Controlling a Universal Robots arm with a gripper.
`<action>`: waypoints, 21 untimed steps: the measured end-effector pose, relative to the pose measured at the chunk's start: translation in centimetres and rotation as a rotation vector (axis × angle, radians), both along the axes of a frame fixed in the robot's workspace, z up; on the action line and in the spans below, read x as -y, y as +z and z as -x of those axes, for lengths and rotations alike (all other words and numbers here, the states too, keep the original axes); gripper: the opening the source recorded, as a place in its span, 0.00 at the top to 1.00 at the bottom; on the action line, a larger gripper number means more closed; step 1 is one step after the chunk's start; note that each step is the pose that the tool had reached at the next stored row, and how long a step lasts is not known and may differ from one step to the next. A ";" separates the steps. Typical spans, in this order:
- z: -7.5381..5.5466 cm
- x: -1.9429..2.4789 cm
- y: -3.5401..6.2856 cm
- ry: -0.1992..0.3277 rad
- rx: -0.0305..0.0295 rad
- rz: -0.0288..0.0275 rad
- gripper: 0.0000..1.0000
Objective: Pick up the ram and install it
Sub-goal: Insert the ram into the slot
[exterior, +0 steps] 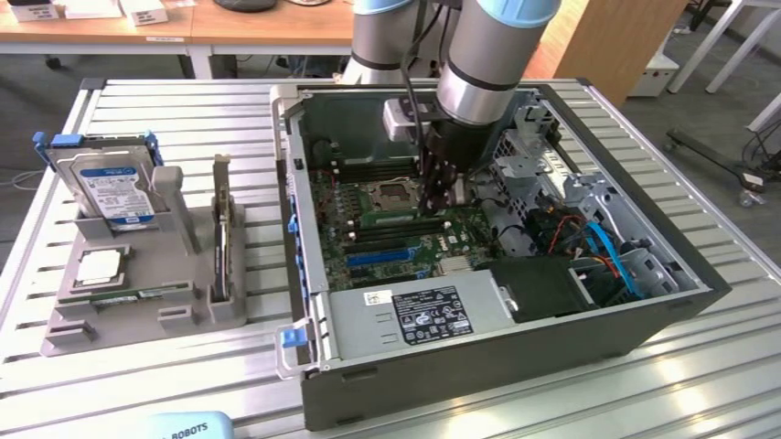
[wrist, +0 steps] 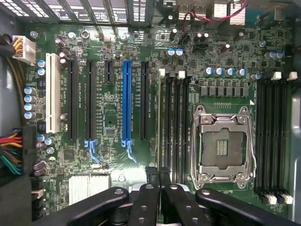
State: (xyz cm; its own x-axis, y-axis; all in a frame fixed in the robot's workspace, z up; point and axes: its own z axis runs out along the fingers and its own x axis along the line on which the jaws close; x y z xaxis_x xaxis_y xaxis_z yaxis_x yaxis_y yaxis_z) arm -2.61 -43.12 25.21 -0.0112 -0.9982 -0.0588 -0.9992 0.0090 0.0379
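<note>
**Ram pinched over the memory slots, inside the open case**

The ram shows edge-on in the wrist view as a thin pale strip. It runs out from between the pincer's tips along the outermost of the four memory slots on one side of the empty processor socket. In the exterior view it is a green stick with a pale label, just beside the socket and reaching in under the pincer. I cannot tell whether it is seated in the slot or just above it.

The pincer is drawn narrow, its black fingers nearly together on the stick's end. The arm reaches straight down into the computer case.

On the motherboard a blue expansion slot lies beside the ram's slots, away from the socket. Another bank of memory slots lies on the socket's far side. A grey power supply with a label fills the case's near corner.

The case lies open on a slatted metal desk, toward the exterior view's right edge. A grey holder stands near the desk's edge on the exterior view's left. It carries a hard drive standing upright, a square silver processor chip, a dark upright expansion card and a second green stick lying flat along its front.
</note>
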 end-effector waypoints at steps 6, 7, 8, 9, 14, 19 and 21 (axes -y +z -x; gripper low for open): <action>0.0 -0.07 -0.09 0.000 0.0001 -0.0002 0.88; 0.0 -0.18 -0.14 0.000 0.0001 -0.0001 0.88; 0.0 -0.29 -0.18 0.000 0.0001 0.0000 0.88; 0.0 -0.34 -0.22 0.000 0.0000 -0.0002 0.88; 0.0 -0.36 -0.57 0.000 0.0000 0.0000 0.88; 0.0 -0.36 -0.92 0.000 -0.0001 0.0002 0.88; 0.0 -0.36 -0.96 0.000 -0.0001 0.0001 0.88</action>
State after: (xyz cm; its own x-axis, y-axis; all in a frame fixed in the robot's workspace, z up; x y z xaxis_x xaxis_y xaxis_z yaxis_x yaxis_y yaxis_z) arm -2.61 -42.76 24.25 -0.0117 -0.9982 -0.0588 -0.9992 0.0095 0.0379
